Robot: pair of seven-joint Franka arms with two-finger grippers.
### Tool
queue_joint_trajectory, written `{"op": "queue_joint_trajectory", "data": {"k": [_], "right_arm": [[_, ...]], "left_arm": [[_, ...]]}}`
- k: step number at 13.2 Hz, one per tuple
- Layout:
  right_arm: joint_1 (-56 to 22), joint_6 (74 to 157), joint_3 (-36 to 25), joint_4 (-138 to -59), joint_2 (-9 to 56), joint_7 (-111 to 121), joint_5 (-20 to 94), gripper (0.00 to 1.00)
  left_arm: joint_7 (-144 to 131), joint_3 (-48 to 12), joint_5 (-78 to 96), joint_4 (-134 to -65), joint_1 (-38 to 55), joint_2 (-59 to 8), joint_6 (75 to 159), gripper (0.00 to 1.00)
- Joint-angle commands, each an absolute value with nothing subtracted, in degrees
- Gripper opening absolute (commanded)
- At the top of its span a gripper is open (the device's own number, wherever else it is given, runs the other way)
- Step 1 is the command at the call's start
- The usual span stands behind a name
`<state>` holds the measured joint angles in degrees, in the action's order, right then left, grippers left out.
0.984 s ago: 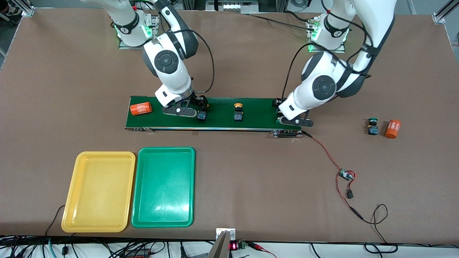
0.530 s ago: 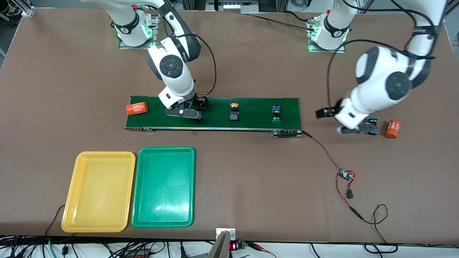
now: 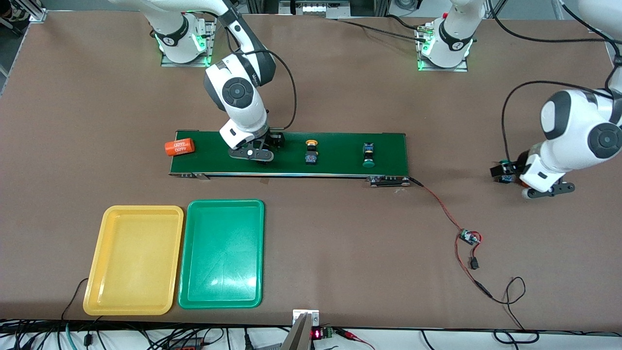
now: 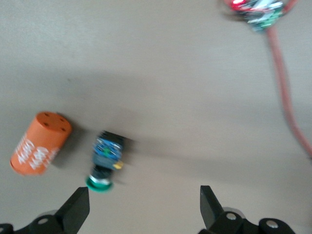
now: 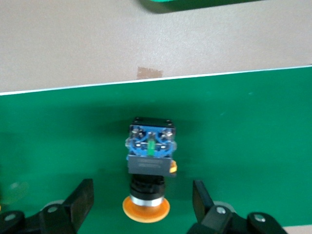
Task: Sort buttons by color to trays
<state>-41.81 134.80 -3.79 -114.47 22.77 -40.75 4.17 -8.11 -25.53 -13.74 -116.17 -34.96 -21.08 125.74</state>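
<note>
The right gripper (image 5: 139, 204) is spread over a yellow-orange button (image 5: 150, 161) on the conveyor belt (image 3: 340, 165); the left gripper (image 4: 144, 207) is spread above a green button (image 4: 105, 161) beside an orange cylinder (image 4: 39, 144). A belt-carried button could be missed; the cylinder could be knocked.

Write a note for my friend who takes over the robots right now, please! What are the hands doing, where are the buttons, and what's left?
Right gripper: open, over a yellow button on the conveyor belt.
Left gripper: open, over the table by a green button and an orange cylinder.
Also on the belt: another yellow button, another green button.
Yellow tray and green tray: nothing in them.
Done: nothing sorted. Left: all four buttons.
</note>
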Motion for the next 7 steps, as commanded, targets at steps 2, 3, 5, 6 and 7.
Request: {"op": "queue_joint_trajectory", "data": {"k": [2,3,5,6,7], "right_arm": [[-42.5,135.4,-4.0,-113.6,24.3,-40.6,4.0,0.61],[-42.5,135.4,-4.0,-113.6,24.3,-40.5,4.0,0.43],[-42.3,135.2,-4.0,-113.6,23.9,-39.6,4.0,0.19],[-42.2,134.9,-4.0,-113.6,23.7,-39.6,4.0,0.10],[-42.2,134.7,-4.0,-113.6,23.6,-39.6,4.1,0.05]], "left_arm": [[0.6,-26.5,-16.4,-114.3,-39.9,-27.9,129.9,1.00],[1.2,-26.5,-17.4,-114.3,-40.2,-28.6,130.6,1.00],[1.5,-26.5,-18.5,-114.3,-40.4,-30.0,130.8,1.00],[2.0,-26.5,-18.5,-114.3,-40.5,-30.7,130.8,1.00],[3.3,-26.5,-18.5,-114.4,-40.9,-31.5,130.8,1.00]]}}
